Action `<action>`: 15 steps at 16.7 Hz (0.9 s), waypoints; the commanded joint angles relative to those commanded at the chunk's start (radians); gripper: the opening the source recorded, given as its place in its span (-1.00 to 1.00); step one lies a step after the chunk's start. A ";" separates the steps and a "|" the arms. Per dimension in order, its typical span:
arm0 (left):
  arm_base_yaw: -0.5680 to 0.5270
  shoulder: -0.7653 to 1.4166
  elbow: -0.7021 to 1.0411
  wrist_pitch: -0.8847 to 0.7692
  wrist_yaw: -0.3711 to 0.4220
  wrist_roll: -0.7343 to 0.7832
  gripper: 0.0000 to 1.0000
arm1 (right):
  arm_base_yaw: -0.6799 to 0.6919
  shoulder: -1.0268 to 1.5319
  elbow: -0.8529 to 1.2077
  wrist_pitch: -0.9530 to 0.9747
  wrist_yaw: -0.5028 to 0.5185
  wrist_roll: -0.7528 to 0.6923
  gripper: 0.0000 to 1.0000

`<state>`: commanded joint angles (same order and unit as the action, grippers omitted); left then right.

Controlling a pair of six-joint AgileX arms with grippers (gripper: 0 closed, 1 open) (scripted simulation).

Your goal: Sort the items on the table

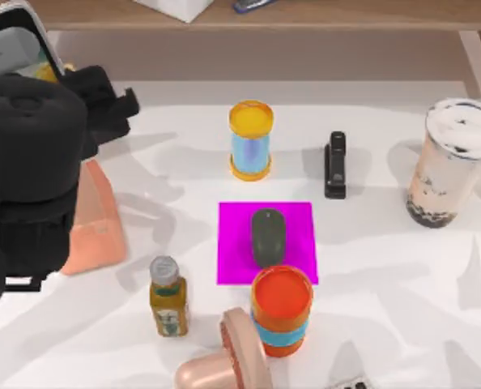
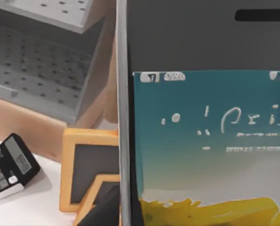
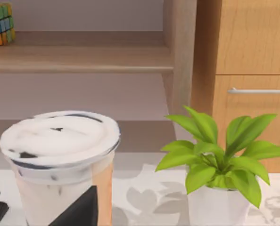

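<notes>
Left arm raised at the far left of the desk with the smartphone, right arm close to the milk tea cup.

The left gripper (image 1: pixel 103 101) is high over the left side of the desk (image 1: pixel 386 267), and the smartphone (image 1: pixel 18 40) is right at it; in the left wrist view the phone's screen (image 2: pixel 210 141) stands just in front of the camera, but I cannot tell whether the gripper is clenched on it. The computer mouse (image 1: pixel 267 237) lies well apart from this gripper, on the magenta mat (image 1: pixel 297 223) in the middle of the desk. The milk tea cup (image 1: pixel 451 162) stands upright at the right side; in the right wrist view the cup (image 3: pixel 60 160) is directly before the right gripper, and its state I cannot tell either.
</notes>
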<state>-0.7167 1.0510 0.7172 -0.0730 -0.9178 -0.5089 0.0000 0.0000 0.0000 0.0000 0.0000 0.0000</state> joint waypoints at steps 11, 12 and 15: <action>0.134 0.220 -0.108 0.133 0.177 0.075 -1.00 | 0.000 0.000 0.000 0.000 0.000 0.000 1.00; 0.134 0.220 -0.108 0.133 0.177 0.075 -1.00 | 0.000 0.000 0.000 0.000 0.000 0.000 1.00; 0.134 0.220 -0.108 0.133 0.177 0.075 -0.55 | 0.000 0.000 0.000 0.000 0.000 0.000 1.00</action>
<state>-0.5826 1.2710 0.6090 0.0598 -0.7413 -0.4344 0.0000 0.0000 0.0000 0.0000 0.0000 0.0000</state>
